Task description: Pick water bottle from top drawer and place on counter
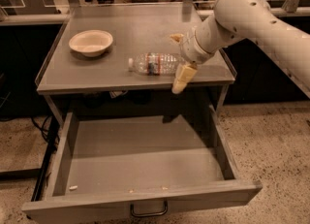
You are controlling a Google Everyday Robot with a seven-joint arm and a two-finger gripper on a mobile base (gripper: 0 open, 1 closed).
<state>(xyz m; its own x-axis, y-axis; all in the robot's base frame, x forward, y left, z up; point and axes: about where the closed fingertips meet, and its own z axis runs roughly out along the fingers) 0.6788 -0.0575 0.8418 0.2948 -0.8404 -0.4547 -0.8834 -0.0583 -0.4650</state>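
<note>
- My gripper (175, 63) is over the right part of the bench (126, 24), close to its near edge, with my pale arm (256, 19) reaching in from the right.
- Its fingers are spread wide. One tip sits on the far side and the other on the near side, dipping just past the bench's front lip.
- The water bottle (155, 64) lies on its side on the bench, lengthwise left to right. Its white cap points left and the reddish label band sits around its middle.
- The bottle's base end lies right between my spread fingers. I'm not pinching it, and I cannot tell whether either finger touches it.
- A shallow pale bowl (91, 42) sits upright towards the left of the bench, apart from the bottle and beyond its cap end.
- Below, the top drawer (140, 160) is pulled all the way out towards the near side, and its dark loop handle (148, 211) shows on the front.
- The drawer's flat grey bottom carries only a few small pale specks (73, 187) near the front.
- Pale speckled floor (271, 140) lies to the right of the drawer.
</note>
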